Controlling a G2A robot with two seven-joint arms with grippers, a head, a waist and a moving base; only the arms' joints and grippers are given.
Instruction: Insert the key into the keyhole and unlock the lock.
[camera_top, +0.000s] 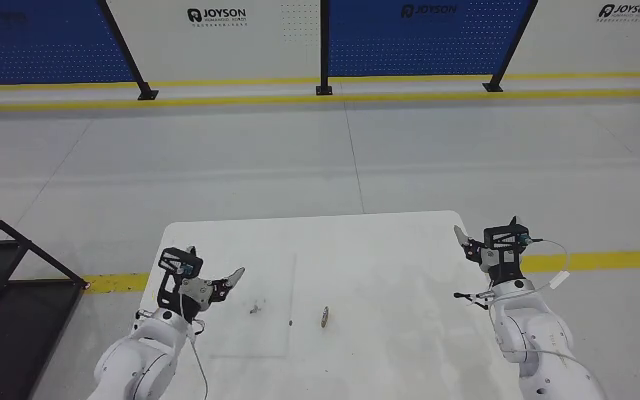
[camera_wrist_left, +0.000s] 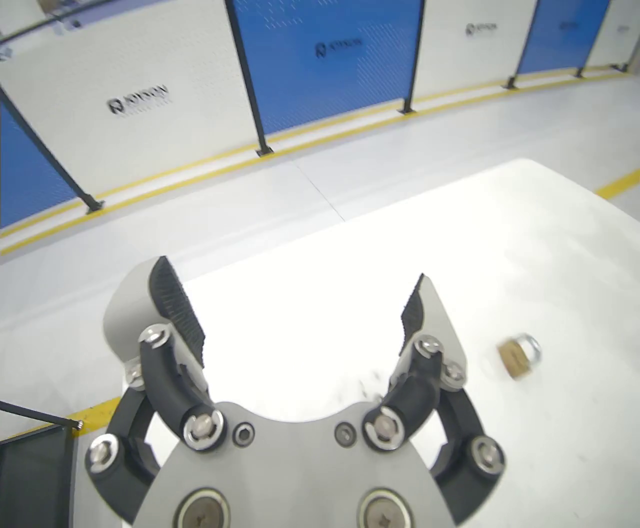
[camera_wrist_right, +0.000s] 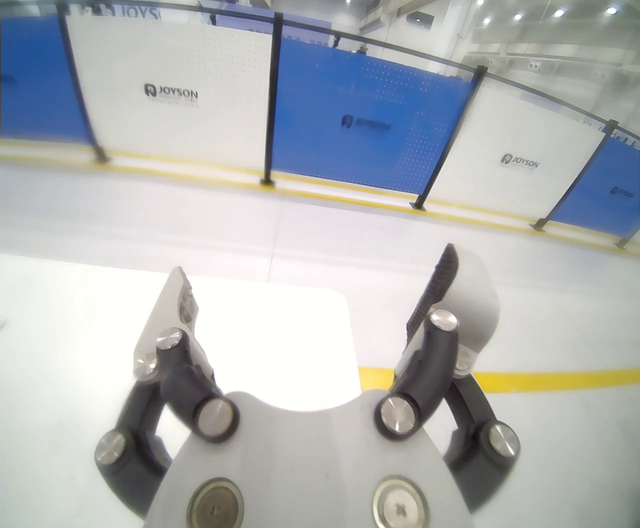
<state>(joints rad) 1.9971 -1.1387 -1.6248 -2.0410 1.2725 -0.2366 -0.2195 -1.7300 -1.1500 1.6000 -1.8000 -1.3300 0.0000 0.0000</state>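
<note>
A small brass padlock (camera_wrist_left: 520, 356) with a silver shackle lies flat on the white table (camera_top: 400, 250); from above the padlock (camera_top: 325, 317) sits near the table's middle front. A small dark object (camera_top: 255, 308), which may be the key, lies to its left, close to my left gripper (camera_top: 215, 285). My left gripper (camera_wrist_left: 290, 280) is open and holds nothing, hovering over the table's left part. My right gripper (camera_wrist_right: 315, 270) is open and holds nothing, above the table's far right corner; in the top view the right gripper (camera_top: 485, 242) is far from the padlock.
A tiny dark speck (camera_top: 290, 322) lies between the small object and the padlock. A black frame (camera_top: 30, 265) stands beside the table's left edge. Blue and white barrier panels (camera_top: 320, 40) line the floor well behind the table.
</note>
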